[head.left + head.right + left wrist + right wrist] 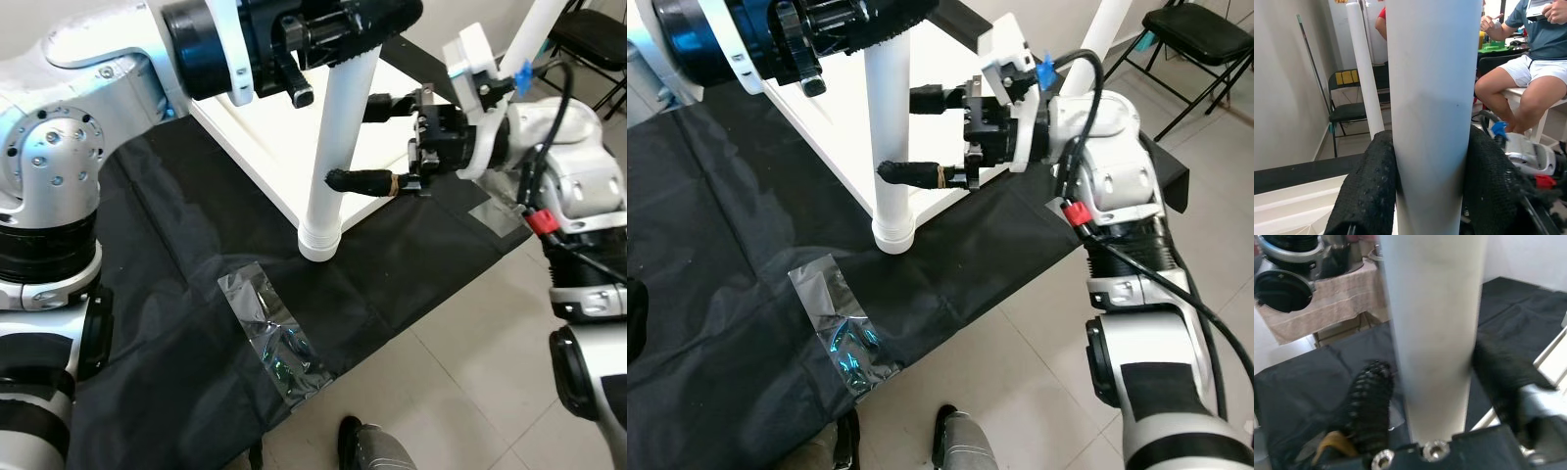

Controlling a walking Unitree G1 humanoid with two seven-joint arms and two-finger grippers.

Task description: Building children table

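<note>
- I can't read any text, label, brand or number on my feeds.
- The table leg I'm looking at is plain white, no markings.
- The blue tag by my right arm is too small to read.

I see the left gripper clamped on the top of the white table leg, which stands on black cloth. Right gripper straddles the leg lower down, fingers apart. Silver tape patches the cloth; white tabletop behind.
</note>
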